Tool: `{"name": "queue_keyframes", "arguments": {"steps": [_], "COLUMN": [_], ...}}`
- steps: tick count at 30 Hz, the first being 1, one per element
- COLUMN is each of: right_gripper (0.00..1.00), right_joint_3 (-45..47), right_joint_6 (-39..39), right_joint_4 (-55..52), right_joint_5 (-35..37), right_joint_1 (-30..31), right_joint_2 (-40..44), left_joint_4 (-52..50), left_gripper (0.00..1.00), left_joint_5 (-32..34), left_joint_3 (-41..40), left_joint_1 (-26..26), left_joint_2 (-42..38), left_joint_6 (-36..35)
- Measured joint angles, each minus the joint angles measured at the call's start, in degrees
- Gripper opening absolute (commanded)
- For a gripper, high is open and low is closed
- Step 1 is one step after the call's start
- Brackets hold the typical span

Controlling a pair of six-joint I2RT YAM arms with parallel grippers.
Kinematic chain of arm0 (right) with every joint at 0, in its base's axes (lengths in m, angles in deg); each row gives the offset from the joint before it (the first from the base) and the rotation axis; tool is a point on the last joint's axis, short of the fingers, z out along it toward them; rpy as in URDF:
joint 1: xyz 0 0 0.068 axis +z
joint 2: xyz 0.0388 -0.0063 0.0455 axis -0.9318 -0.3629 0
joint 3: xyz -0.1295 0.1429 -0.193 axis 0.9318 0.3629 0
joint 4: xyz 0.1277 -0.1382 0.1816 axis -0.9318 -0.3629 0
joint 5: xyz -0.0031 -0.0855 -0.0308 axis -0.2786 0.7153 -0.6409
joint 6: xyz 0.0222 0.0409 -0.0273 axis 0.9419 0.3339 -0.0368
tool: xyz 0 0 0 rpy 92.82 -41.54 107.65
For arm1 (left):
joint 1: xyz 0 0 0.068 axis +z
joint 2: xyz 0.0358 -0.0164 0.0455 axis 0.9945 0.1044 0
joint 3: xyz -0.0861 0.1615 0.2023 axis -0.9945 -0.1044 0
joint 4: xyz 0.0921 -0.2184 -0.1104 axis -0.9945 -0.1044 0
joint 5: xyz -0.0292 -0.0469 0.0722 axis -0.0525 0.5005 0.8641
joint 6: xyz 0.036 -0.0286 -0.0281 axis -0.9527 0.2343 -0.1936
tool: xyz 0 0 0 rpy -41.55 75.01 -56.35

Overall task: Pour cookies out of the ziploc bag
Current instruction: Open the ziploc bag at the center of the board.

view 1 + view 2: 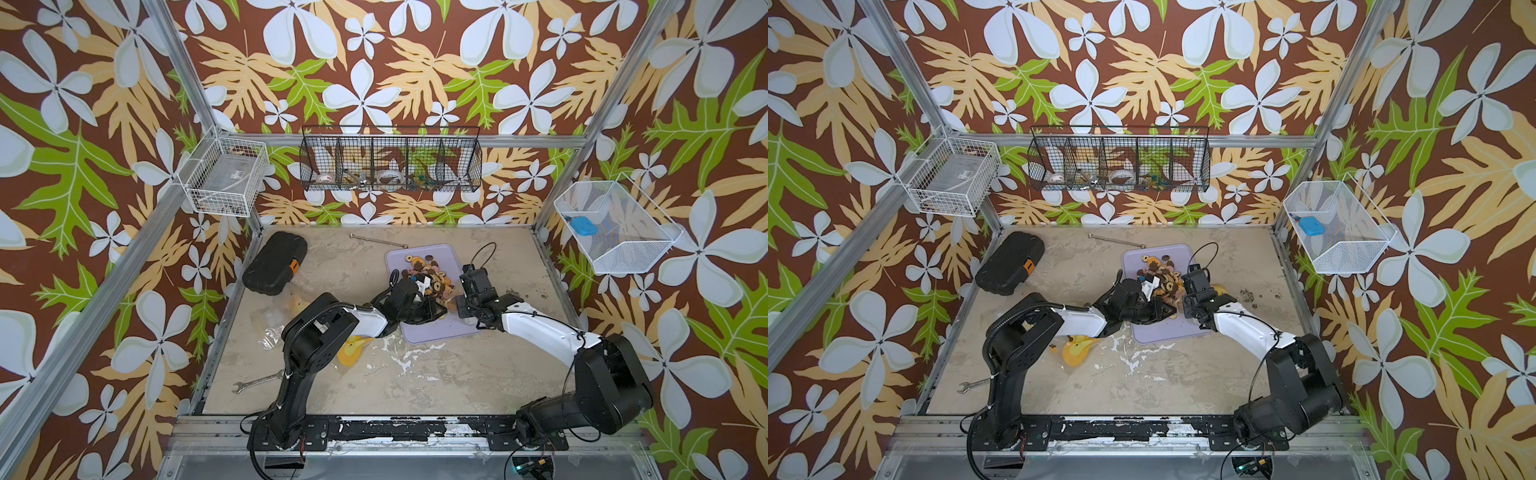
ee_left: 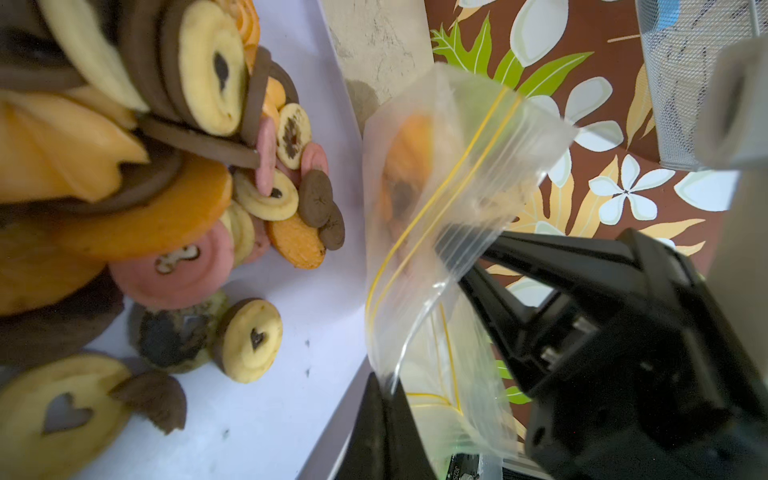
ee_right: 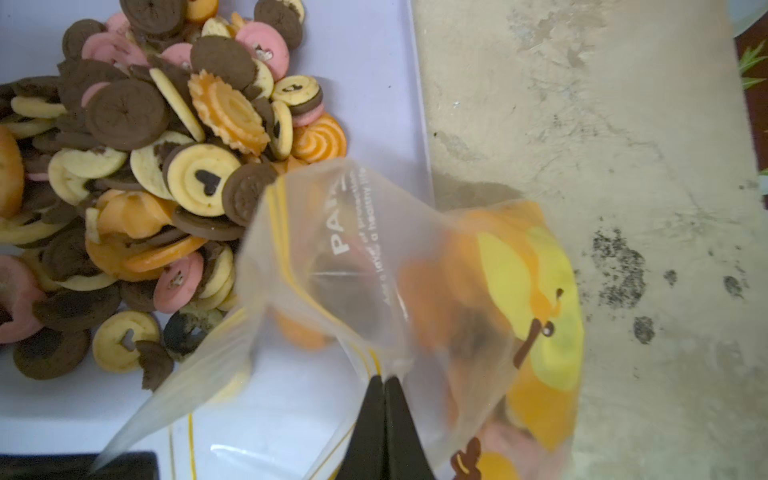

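The clear ziploc bag [image 3: 374,266] with yellow zip lines and a yellow-orange print hangs over the right edge of the lavender tray [image 1: 419,330], mouth toward the pile. My left gripper [image 2: 384,382] is shut on one lip of the mouth. My right gripper [image 3: 384,380] is shut on the other lip; the left wrist view shows it pinching the ziploc bag [image 2: 449,199]. Cookies [image 3: 166,166] in brown, pink, tan and orange lie heaped on the tray, seen in both top views [image 1: 428,270] [image 1: 1160,270]. A few cookies [image 3: 457,316] remain blurred inside the bag.
A black case [image 1: 274,264] lies at the back left, a metal rod [image 1: 376,240] behind the tray, a wrench [image 1: 255,382] at the front left. A yellow printed bag [image 1: 353,351] and crumpled clear plastic [image 1: 270,328] sit under the left arm. Dark crumbs [image 1: 548,296] mark the right.
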Motion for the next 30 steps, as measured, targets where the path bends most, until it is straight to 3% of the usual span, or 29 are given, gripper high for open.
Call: {"name": "queue_keyframes", "arguments": {"steps": [13,18,20,23,24,26,30], "right_gripper": [0.00,0.00,0.07,0.11,0.19,0.45,1.00], "right_joint_3": [-9.4,-10.0,-9.5,-8.3,-8.0,-7.7,-7.7], "right_joint_6": [-1.7,-2.7,-2.9,-2.8,-2.8,-2.4,-1.5], "right_joint_4": [-12.3,-13.6,-13.1,-12.1,-11.9,-11.3,-10.9], "right_joint_5": [5.1,0.5,-4.2,-11.1,-12.8,-14.9,-17.1], "right_joint_1": [0.0,0.0,-0.1,-0.1,-0.1,0.0,-0.1], "right_joint_2": [2.3,5.4,6.4,6.9,7.0,7.1,8.2], "left_joint_4": [-0.9,-1.7,-2.3,-3.8,-4.7,-6.9,-11.7], "left_gripper": [0.00,0.01,0.18,0.56,0.64,0.77,0.87], "left_joint_5": [1.1,1.5,1.6,2.0,2.4,3.7,7.3], "left_joint_3": [-0.8,-2.3,-3.0,-4.2,-4.6,-5.3,-6.4], "left_joint_1": [0.0,0.0,0.0,0.0,0.0,0.0,0.0], "left_joint_2": [-1.1,-3.1,-4.0,-6.5,-7.9,-11.1,-17.6], "left_joint_6": [0.0,0.0,-0.3,-1.5,-2.3,-3.8,-8.8]}}
